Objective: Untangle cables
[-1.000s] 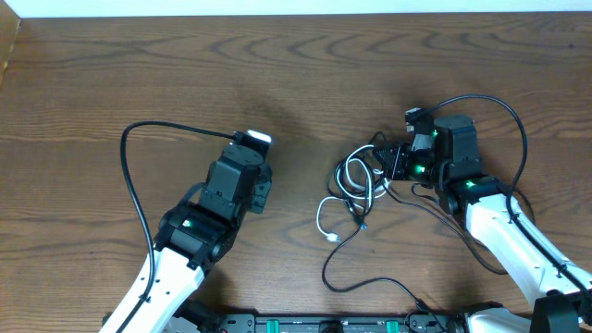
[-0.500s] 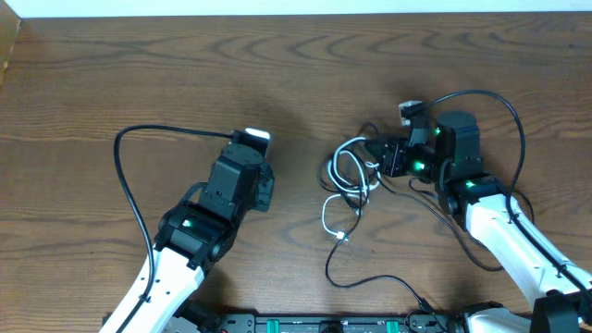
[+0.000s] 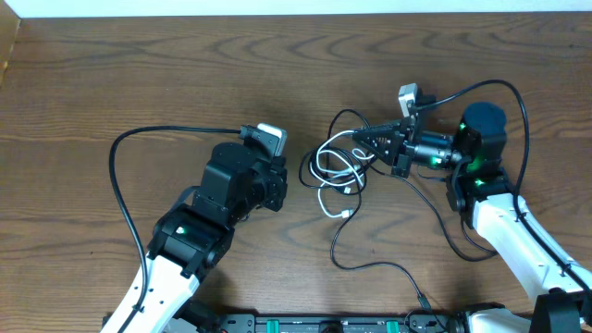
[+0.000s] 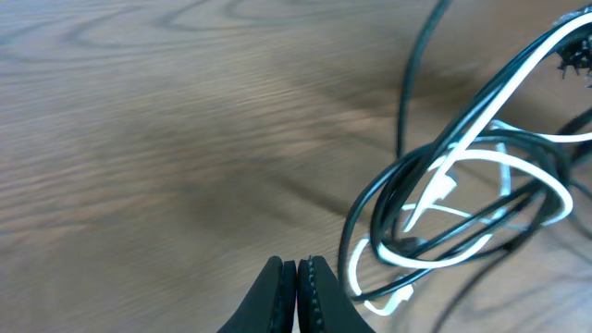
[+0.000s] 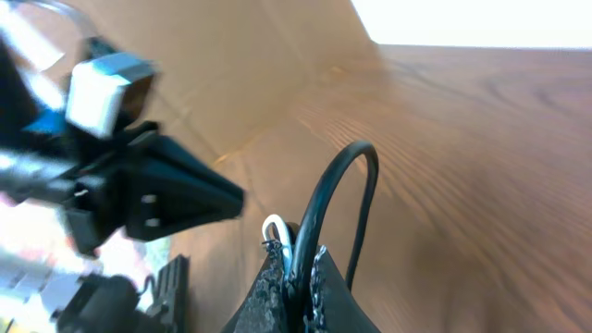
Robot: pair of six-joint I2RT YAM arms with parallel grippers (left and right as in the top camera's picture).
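Right claw point(image 5: 294, 268) pinching the cables point(image 3: 339, 169), tangle right of centre on brown wood-grain desk point(image 3: 139, 65), left claw point(image 4: 296, 277) pressed together — empty — near the loops, white strip point(image 3: 277, 6) beyond, tangle dragged farther back than a second ago

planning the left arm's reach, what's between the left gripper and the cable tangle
Only bare table: in the left wrist view, the shut left gripper sits just short of the cables, with nothing between them.

open tabletop point(image 3: 139, 65) far left, tangled cables point(image 3: 339, 172) crowding the middle
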